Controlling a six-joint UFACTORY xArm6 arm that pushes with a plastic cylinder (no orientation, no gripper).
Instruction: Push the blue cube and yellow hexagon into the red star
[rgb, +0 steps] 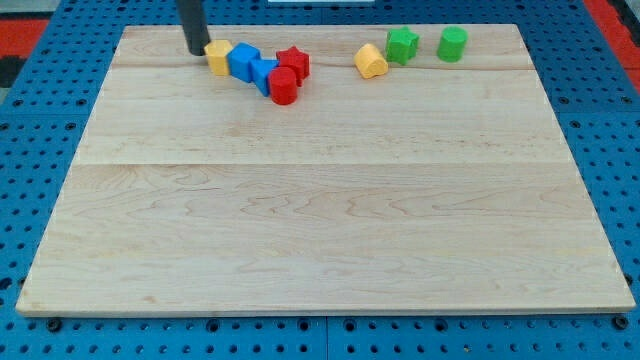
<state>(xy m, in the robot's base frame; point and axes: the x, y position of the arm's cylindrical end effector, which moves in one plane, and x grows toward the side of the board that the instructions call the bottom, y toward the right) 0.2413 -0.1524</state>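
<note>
Touching my tip (196, 51), the yellow hexagon (218, 57) abuts the blue cube (243, 62) beside the red star (293, 63); no fingers fitted.

On the worktop (320, 220), the red star (293, 63) sits near the view's top. At its lower left lie a red cylinder (283, 87) and a blue block (264, 75). Farther left come the blue cube (243, 61), the yellow hexagon (218, 57) and my tip (195, 50). Well to the star's right lie a yellow block (370, 61), a green block (402, 45) and a green cylinder (452, 44).

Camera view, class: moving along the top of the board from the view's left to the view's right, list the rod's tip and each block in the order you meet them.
My tip → yellow hexagon → blue cube → second blue block → red cylinder → red star → yellow heart-like block → green star-like block → green cylinder.
</note>
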